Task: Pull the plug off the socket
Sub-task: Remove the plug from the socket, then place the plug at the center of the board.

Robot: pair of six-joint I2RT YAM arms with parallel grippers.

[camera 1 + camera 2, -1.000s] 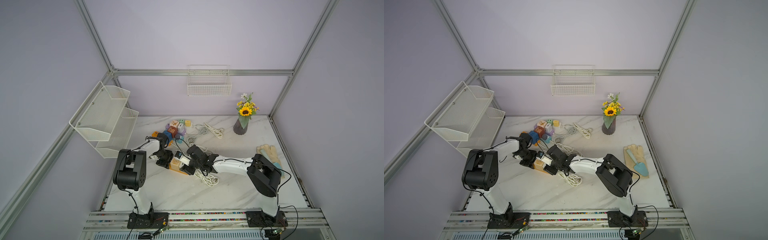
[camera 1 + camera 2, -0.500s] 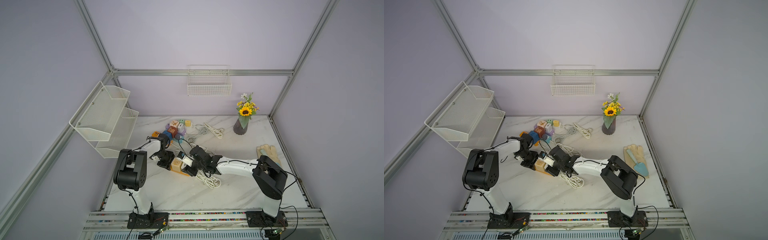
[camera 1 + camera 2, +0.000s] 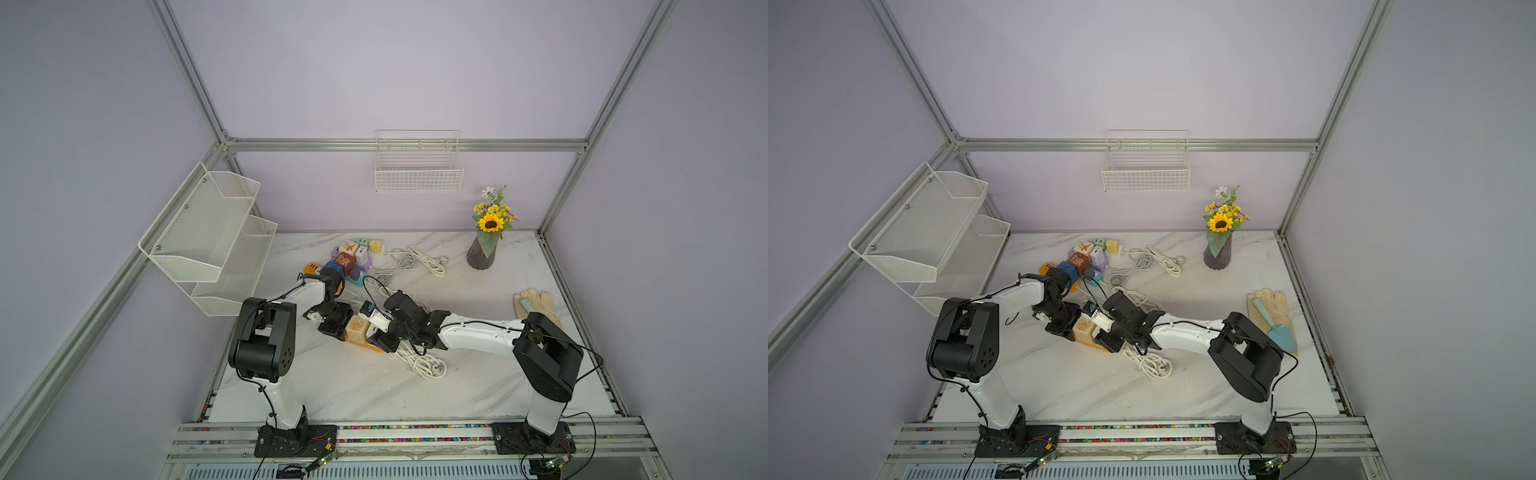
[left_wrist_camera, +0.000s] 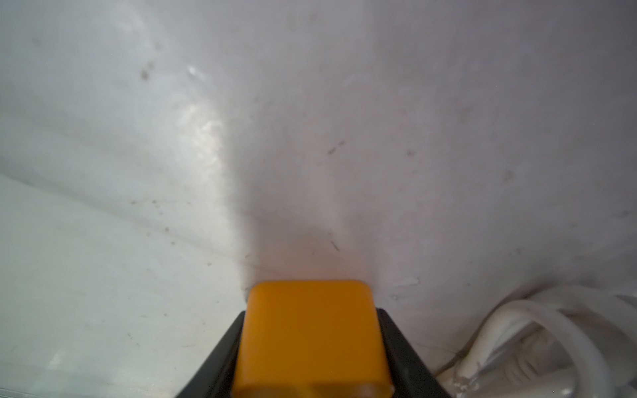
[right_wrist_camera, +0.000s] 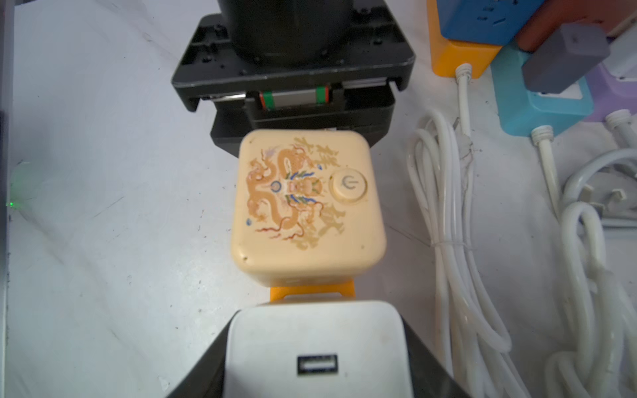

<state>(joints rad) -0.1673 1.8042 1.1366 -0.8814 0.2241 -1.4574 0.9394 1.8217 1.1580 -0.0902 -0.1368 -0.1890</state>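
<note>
Anchoring orange socket strip (image 4: pixel 310 348) with left pincer (image 4: pixel 311 312) clamped on it, right pincer (image 5: pixel 315 318) clamped on white plug (image 5: pixel 315 348) for extraction.

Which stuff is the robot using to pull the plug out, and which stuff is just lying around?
For the job: plug, cream socket, orange base, left hand clamping the base, right hand clamping the plug.

Lying about: other sockets, spare cords, vase, gloves, trowel, wire baskets.
</note>
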